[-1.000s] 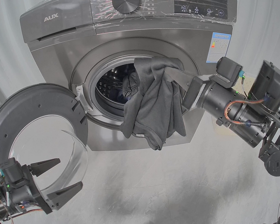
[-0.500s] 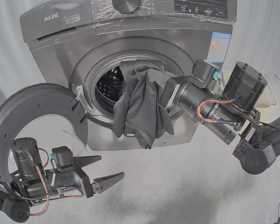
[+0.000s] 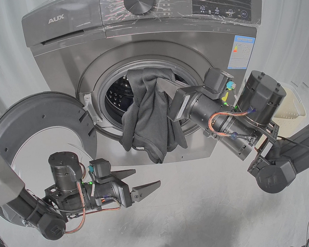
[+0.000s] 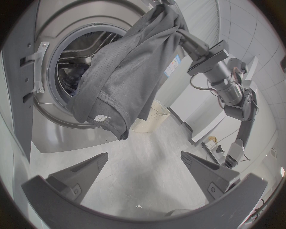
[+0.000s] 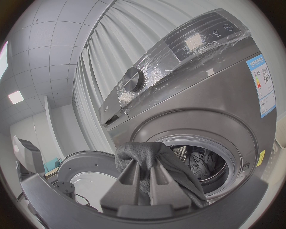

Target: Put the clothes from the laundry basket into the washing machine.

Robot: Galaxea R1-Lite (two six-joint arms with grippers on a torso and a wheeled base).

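Note:
A dark grey garment [image 3: 147, 119] hangs in front of the washing machine's [image 3: 67, 51] open drum [image 3: 118, 96], its lower part hanging free below the drum's rim. My right gripper [image 3: 161, 82] is shut on the garment's top, level with the upper part of the opening. In the right wrist view the fingertips [image 5: 134, 167] pinch the bunched cloth [image 5: 143, 152], and more dark clothes [image 5: 199, 162] lie inside the drum. My left gripper [image 3: 147, 178] stands open low over the floor, below and left of the hanging garment [image 4: 125, 77], holding nothing.
The machine's round door [image 3: 37, 120] is swung wide open to the left, just behind my left arm. A cream laundry basket [image 3: 290, 113] stands on the floor to the right of the machine, behind my right arm. Bare grey floor [image 3: 189, 204] lies in front.
My right gripper has carried the garment leftward, across the drum opening. My left arm has come in from the lower left toward the spot under the garment, still open.

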